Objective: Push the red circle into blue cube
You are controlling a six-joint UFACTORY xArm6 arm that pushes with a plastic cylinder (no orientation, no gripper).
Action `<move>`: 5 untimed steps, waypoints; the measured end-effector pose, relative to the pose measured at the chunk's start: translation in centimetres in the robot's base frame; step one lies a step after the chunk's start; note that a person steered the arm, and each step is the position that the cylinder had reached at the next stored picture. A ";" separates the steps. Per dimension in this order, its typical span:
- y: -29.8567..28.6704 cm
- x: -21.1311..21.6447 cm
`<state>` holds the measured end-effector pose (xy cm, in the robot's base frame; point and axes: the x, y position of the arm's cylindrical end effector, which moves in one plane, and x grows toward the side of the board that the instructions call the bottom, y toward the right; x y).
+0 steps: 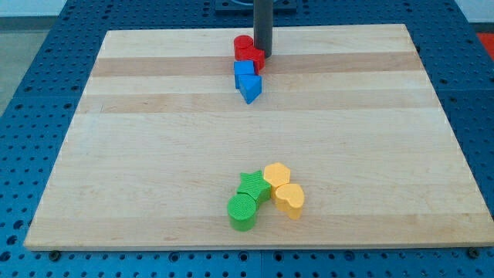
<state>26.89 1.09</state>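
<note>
The red circle (243, 45) sits near the top middle of the wooden board, touching a second red block (253, 57) just below and right of it. The blue cube (244, 69) lies directly under the red blocks and touches them. A blue triangular block (250, 89) lies against the cube's lower side. My tip (264, 54) is the lower end of the dark rod, at the right side of the red blocks, touching or nearly touching them.
A cluster sits near the bottom middle: a green star (252, 185), a green cylinder (241, 211), a yellow hexagon (276, 175) and a yellow heart (290, 199). The board (116, 154) lies on a blue pegboard table.
</note>
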 end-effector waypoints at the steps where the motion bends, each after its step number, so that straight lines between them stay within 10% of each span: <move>1: -0.1 -2.7; 5: -4.8 -7.3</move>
<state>19.57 -3.69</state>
